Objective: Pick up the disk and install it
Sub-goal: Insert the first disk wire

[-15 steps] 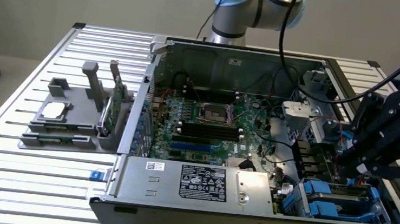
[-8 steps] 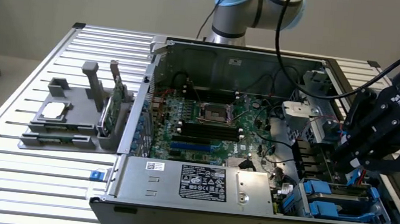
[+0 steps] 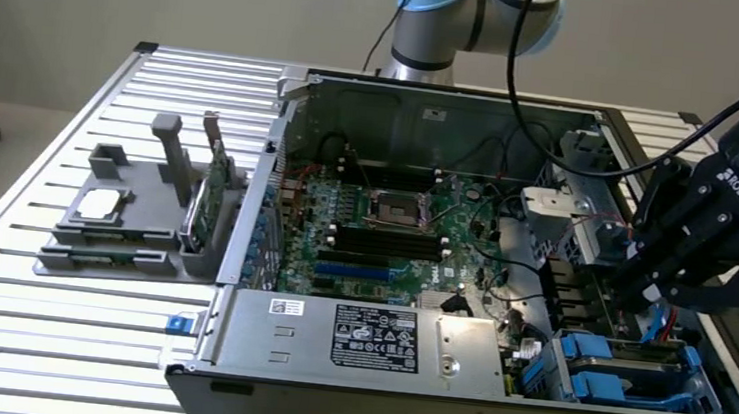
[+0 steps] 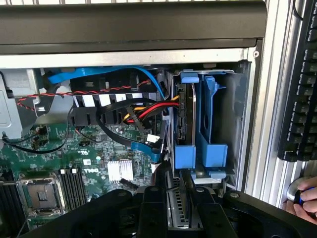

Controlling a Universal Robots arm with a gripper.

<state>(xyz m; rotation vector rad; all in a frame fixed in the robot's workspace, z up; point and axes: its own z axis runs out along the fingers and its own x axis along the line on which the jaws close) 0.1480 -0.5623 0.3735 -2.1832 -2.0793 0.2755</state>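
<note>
Disk position: flat silver-grey metal hard drive, clamped edge-on between the two black fingers of the black robot pincer [image 4: 181,213]; in the exterior view, a thin dark slab at the pincer's fingertips at the scene's right, above the drive bays.
Disk orientation: on edge, thin side toward the wrist camera; long axis running from the pincer toward the bay, roughly vertical in the exterior view.
Pincer: part-way closed, fingers pressed on the two broad faces of the disk; nothing else touched.
Nearest surroundings: blue plastic drive bay cage [image 4: 208,124] just beyond the disk's free end, in the near right corner of the open black computer case [image 3: 325,404]; green motherboard [image 3: 382,228] left of the bay.
Surface: slatted aluminium surface [image 3: 51,320], grey plastic parts holder [image 3: 128,216] resting on it, left of the case.
</note>
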